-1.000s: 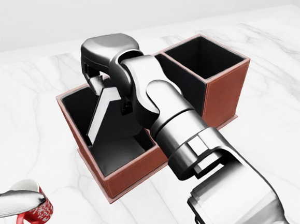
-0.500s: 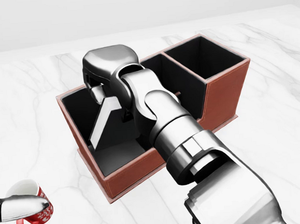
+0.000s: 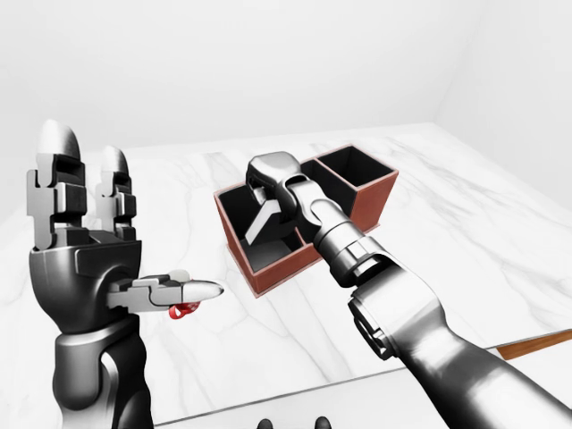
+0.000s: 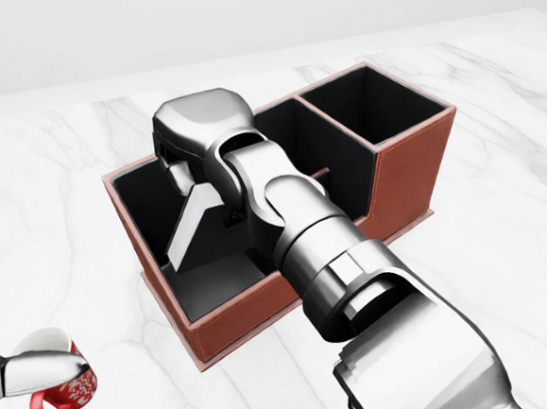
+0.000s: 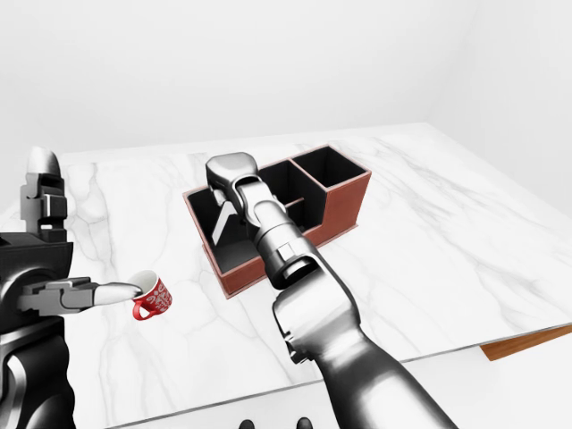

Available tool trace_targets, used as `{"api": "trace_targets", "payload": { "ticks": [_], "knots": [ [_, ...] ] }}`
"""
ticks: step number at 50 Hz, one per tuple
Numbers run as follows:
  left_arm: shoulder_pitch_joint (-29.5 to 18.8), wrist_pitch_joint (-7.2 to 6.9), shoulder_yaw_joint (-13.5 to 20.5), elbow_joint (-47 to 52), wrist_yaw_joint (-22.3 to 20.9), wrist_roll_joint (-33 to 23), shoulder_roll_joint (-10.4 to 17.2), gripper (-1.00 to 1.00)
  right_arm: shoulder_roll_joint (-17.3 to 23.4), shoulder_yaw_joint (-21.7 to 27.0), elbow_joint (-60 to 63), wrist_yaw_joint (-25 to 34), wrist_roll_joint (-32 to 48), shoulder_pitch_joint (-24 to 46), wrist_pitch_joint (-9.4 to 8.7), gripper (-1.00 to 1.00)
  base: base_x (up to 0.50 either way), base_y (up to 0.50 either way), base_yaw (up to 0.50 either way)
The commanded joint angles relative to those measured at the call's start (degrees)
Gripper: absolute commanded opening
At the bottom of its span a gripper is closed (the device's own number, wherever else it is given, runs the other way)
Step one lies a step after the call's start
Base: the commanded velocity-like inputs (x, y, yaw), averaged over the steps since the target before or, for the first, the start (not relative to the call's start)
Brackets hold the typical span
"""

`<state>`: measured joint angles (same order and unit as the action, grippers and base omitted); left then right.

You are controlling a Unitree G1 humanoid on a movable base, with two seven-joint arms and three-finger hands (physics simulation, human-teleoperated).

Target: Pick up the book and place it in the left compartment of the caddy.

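The book (image 4: 192, 232) is a thin grey slab that leans tilted inside the left compartment of the red-brown caddy (image 4: 254, 312), its lower end down in the dark interior. My right hand (image 4: 184, 178) hangs over that compartment with its fingers closed on the book's upper end; the arm hides part of the middle compartment. My left hand (image 3: 89, 259) is raised at the left of the left-eye view, fingers upright and spread, empty, well apart from the caddy. Its thumb tip shows at the bottom left of the head view (image 4: 31, 373).
A red patterned mug (image 5: 154, 296) stands on the white marble table (image 4: 504, 243) to the left of the caddy, just under my left thumb. The caddy's right compartment (image 4: 374, 102) is taller and dark inside. The table's edge runs along the bottom of the eye views.
My right hand has shifted slightly down and to the right over the left compartment, and the book with it. My left thumb has barely moved over the mug.
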<state>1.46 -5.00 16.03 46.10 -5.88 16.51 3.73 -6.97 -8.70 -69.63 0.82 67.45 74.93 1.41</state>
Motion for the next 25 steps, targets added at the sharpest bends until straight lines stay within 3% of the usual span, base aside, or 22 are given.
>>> {"api": "trace_targets", "payload": {
  "ticks": [1,8,25],
  "knots": [
    [0.1,0.00,0.2,-0.8,-0.2,0.2,0.1,1.00,0.0,0.9,-1.1,-6.1,1.4,0.8,0.73,-1.00,0.00,0.00,0.00],
    [0.4,0.00,0.1,-0.3,-0.2,0.3,0.0,1.00,0.3,1.0,-2.2,-10.0,1.7,0.8,1.15,-1.00,0.00,0.00,0.00],
    [0.6,0.00,0.4,0.2,-0.2,0.5,0.0,1.00,-0.5,0.8,-3.3,-12.0,2.6,-0.2,1.80,-1.00,0.00,0.00,0.00]
  ]
}}
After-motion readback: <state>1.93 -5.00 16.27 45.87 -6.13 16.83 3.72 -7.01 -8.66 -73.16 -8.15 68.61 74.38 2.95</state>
